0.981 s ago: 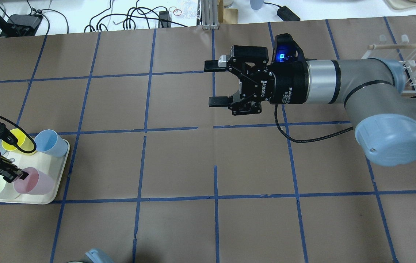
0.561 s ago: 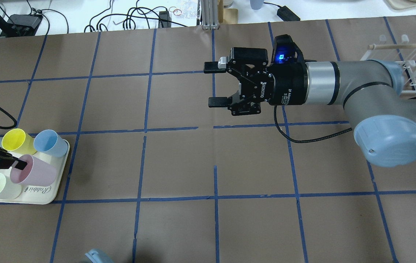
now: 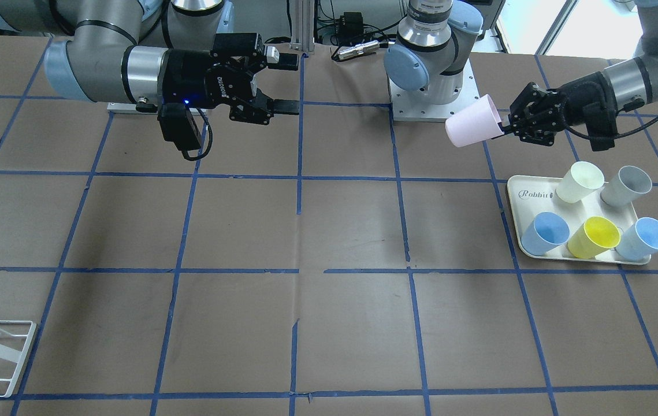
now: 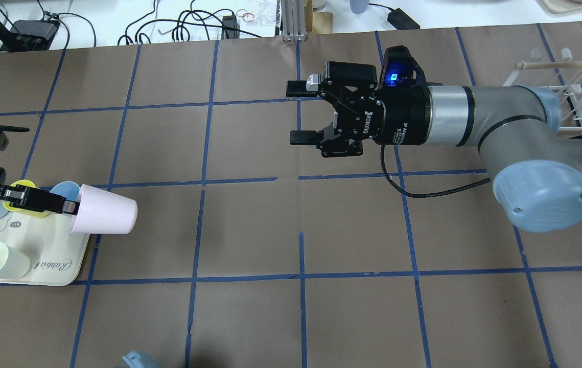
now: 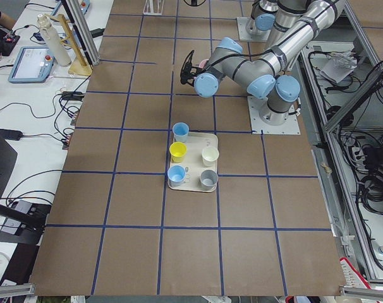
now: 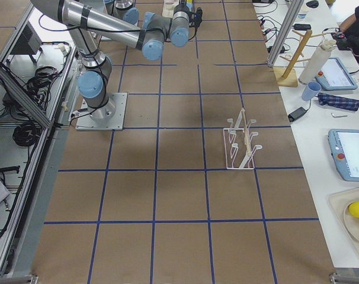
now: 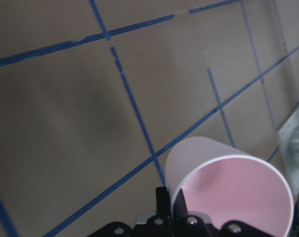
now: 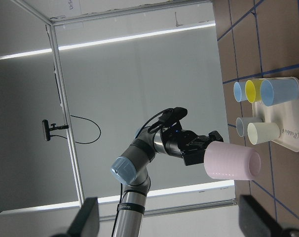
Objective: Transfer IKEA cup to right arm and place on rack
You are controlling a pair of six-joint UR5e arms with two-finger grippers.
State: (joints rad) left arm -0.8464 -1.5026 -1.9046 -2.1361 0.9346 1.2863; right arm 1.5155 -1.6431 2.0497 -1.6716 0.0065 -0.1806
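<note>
Spanning the whole scene: the tabletop (image 4: 250, 317), brown and gridded with blue tape, carried the tray at one end and the rack at the other.
Right arm (image 4: 505, 122): stretched out level over the middle of the tabletop, wrist turned toward the cup.
Rack (image 6: 241, 147): white wire, standing bare on the robot's right side, well apart from the cup.
Tray (image 3: 518, 199): cream, marked "Rabbit", holding a cream cup (image 3: 580, 180), a grey cup (image 3: 626, 185), a yellow cup (image 3: 594, 238) and two light-blue cups (image 3: 545, 231).
IKEA cup (image 4: 106, 215): pale pink, clear of the tray and in the air just beside its edge, tipped onto its side with the base pointing toward the right arm.
Left claw (image 4: 66, 206): clenched on the IKEA cup's rim, apparently one finger inside the mouth and one outside.
Right claw (image 4: 297, 112): released, jaws spread wide and holding nothing, aimed at the cup but well apart from it.
Done: the pick looked complete, with the cup off the tray and turned base-first for a hand-over.
Left: closing the gap between the two claws, the right claw's grasp, the left claw's release, the carry and the placing on the rack; I judged the task under halfway.
Hidden: the left arm was cut off at the overhead view's edge; the right arm's elbow covered part of the rack there; the finger inside the cup did not show; in the left side view the cup was mostly behind the arm.
</note>
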